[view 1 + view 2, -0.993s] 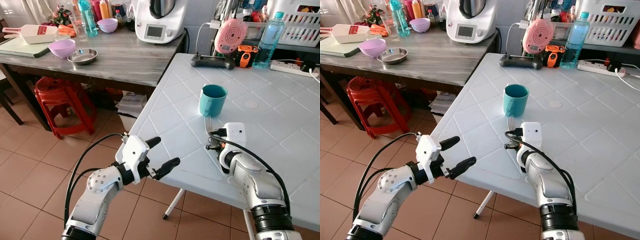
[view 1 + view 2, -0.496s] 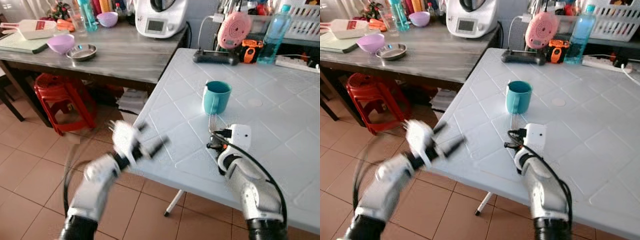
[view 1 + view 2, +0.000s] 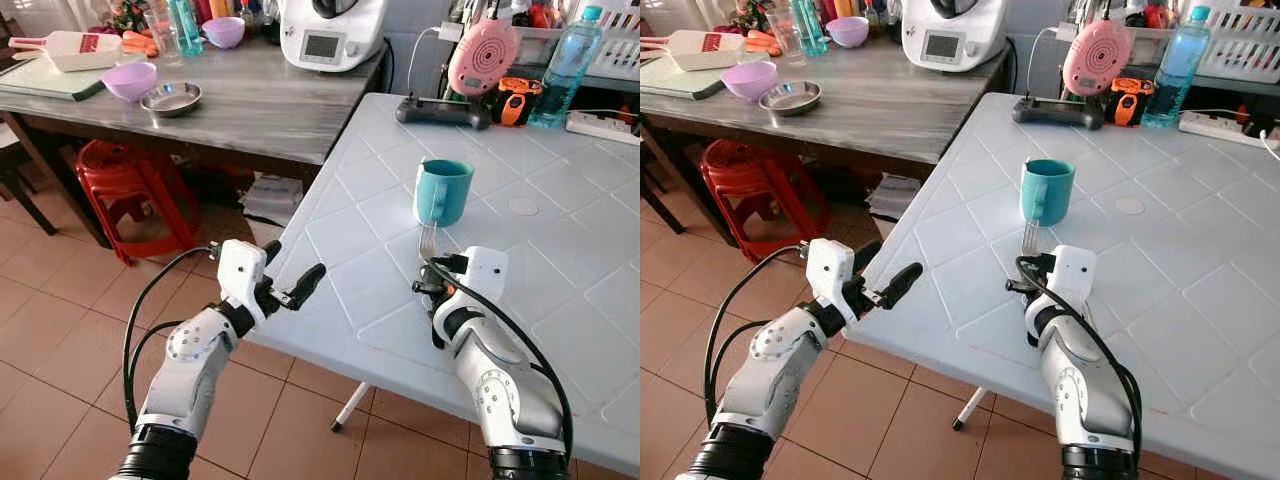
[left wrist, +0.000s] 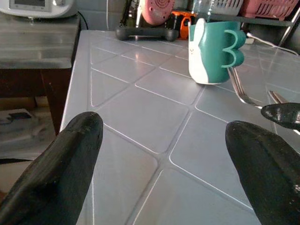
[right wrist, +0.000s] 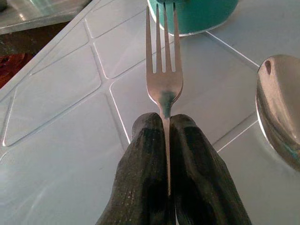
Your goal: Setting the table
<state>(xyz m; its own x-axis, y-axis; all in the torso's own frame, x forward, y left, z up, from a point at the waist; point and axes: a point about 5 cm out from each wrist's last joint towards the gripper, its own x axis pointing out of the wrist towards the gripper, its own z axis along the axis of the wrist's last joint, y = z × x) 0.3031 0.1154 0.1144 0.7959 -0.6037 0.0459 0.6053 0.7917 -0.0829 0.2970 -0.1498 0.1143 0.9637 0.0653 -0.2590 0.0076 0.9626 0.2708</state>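
Fork-placing step: right gripper (image 5: pixel 168 140) pinching fork (image 5: pixel 163 70), tines just short of teal mug (image 3: pixel 442 192); next, lower & release beside mug; left gripper (image 3: pixel 285 285) spread, idle off table edge.

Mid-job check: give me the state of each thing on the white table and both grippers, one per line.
Fork: held, tines pointing at the mug.
Right gripper: fingers shut on the fork's neck.
Left gripper: open, at the table's edge.
Teal mug: upright.
Spoon: lying beside the fork.
Water bottle: upright, capped.
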